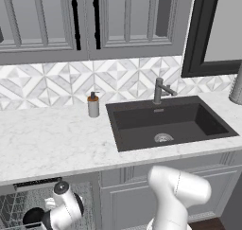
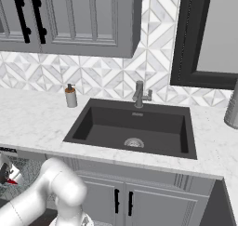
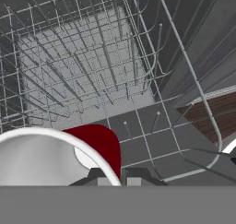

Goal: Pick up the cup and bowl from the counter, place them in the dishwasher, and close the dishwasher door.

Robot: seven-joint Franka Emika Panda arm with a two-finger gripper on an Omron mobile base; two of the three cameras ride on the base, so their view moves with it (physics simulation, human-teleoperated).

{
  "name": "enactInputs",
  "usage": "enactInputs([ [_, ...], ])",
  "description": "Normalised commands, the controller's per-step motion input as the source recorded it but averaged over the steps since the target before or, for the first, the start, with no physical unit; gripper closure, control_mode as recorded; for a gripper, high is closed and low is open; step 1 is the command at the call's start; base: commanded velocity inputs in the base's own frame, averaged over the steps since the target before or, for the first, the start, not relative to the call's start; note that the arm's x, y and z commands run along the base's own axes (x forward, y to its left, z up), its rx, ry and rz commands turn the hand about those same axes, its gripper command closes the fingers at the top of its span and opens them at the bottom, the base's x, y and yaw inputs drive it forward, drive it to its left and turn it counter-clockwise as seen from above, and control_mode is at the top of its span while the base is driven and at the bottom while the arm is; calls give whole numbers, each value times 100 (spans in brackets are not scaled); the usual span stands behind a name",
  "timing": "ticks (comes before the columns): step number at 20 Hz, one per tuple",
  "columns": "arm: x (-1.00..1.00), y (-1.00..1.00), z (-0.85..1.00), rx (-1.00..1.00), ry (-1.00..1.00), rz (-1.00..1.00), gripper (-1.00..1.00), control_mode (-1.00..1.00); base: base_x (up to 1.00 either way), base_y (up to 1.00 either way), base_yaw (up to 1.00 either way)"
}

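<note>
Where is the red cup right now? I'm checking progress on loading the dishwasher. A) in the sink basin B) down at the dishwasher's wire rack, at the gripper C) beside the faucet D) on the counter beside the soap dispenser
B: the hand view shows the red cup, white rim up close, right at the fingertips over the dishwasher's wire rack, and the right base view shows it low beside the rack, below the counter.

Wire rack [image 3: 92, 66] tines seemingly crowding space beyond cup [image 3: 99, 142].
</note>
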Motion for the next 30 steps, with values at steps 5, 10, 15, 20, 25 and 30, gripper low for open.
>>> enactInputs([
  [5,0,0,-50,-5,0,0,100,-100,0,0,0],
  [10,0,0,-6,-1,2,0,-100,-100,0,0,0],
  [15,0,0,0,0,0,0,-100,-100,0,0,0],
  [20,0,0,5,0,0,0,-100,-100,0,0,0],
  [25,0,0,24,0,0,0,-100,-100,0,0,0],
  [30,0,0,32,0,0,0,-100,-100,0,0,0],
])
